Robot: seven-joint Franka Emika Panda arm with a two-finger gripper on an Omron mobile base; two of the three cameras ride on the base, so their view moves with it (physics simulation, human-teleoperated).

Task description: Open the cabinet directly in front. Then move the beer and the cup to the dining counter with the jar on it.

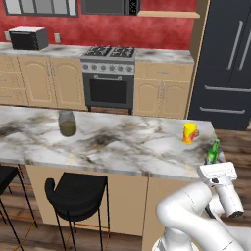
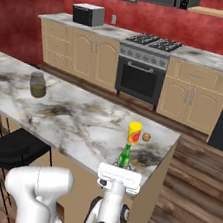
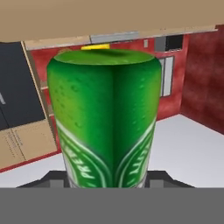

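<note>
The green beer [image 3: 105,118] stands upright between my fingertips, very close in the hand view. My gripper [image 1: 214,165] [image 2: 121,169] is shut on the beer at the right end of the dining counter [image 1: 122,142] [image 2: 72,118], level with its near edge. Its green neck [image 1: 213,152] [image 2: 124,156] rises above my hand. The yellow cup [image 1: 189,133] [image 2: 134,133] stands on the marble top just beyond the bottle. The glass jar [image 1: 66,123] [image 2: 37,84] sits further left on the same top. The cabinet is in view.
Black stools [image 1: 76,193] [image 2: 12,146] stand along the counter's near side. Beyond the island, a stove [image 1: 109,73] sits among low tan cabinets against the red wall, with a dark fridge [image 1: 228,63] to the right. Wood floor lies past the counter's right end.
</note>
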